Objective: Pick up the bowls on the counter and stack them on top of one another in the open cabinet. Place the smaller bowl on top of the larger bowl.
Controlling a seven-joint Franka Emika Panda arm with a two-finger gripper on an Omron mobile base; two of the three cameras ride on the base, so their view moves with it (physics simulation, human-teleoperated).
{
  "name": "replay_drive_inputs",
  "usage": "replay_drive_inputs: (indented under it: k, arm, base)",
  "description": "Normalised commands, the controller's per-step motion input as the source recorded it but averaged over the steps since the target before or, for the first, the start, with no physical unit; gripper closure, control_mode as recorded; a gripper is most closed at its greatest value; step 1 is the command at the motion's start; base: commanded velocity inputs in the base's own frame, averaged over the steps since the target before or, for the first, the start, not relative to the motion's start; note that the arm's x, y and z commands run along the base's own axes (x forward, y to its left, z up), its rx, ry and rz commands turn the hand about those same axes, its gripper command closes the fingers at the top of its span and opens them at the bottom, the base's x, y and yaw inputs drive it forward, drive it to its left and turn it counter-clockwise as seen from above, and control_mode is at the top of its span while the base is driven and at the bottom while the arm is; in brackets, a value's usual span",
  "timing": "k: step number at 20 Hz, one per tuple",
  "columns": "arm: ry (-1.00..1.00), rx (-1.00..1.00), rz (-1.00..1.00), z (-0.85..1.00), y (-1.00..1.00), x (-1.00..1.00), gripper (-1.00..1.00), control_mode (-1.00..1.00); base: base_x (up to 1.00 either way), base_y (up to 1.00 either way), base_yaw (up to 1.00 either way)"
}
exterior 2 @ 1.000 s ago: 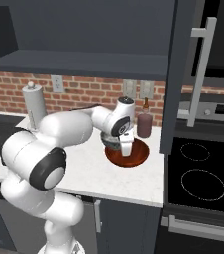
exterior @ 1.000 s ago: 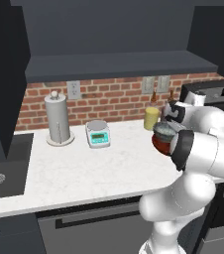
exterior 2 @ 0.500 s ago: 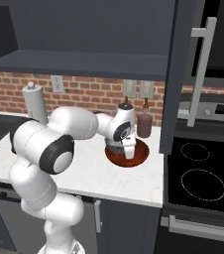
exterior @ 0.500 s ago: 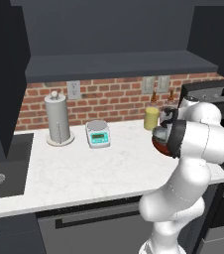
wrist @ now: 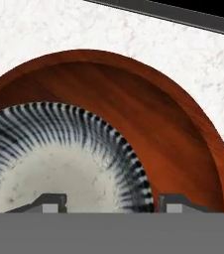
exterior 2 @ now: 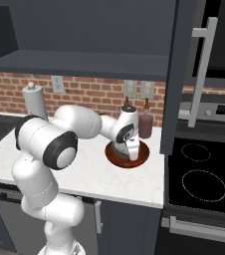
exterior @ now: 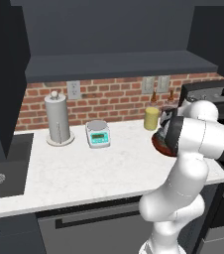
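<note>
Your arm has folded closer; the claw [wrist: 109, 203] hangs spread astride the smaller bowl [wrist: 54, 163], apparently nested in the larger bowl [wrist: 183, 149] on the worktop [exterior: 84, 173]. Lift the open claw away from its rim.

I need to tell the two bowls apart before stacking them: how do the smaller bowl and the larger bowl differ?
Colour: the smaller bowl is pale grey-white inside with dark radial streaks at the rim; the larger bowl is glossy red-brown.
Width: the smaller bowl is clearly narrower than the larger bowl.
Position: the smaller bowl sits inside the larger bowl, which rests on the counter.
Both are round, and both lie under the pincer.
</note>
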Motion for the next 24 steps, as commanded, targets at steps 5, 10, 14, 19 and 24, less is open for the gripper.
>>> replay_drive_inputs:
  k: [5, 10, 14, 19, 24]
  arm:
    - [0.01, 0.06, 0.00, 0.65, -0.08, -0.02, -1.00, -1.00]
    - [0.04, 0.05, 0.05, -0.06, -0.54, -0.64, -1.00, -1.00]
    - [0.00, 0.00, 0.08, 0.00, -0.34, -0.08, -1.00, -1.00]
    - [0.00, 0.00, 0.09, -0.22, -0.04, 0.00, -1.00, -1.00]
    - [0.00, 0.00, 0.07, -0.36, 0.00, 0.00, -1.00, -1.00]
  base:
    - [0.00, 0.00, 0.00]
    - [0.00, 0.00, 0.00]
    - [0.00, 0.00, 0.00]
    - [0.00, 0.00, 0.00]
    - [0.00, 0.00, 0.00]
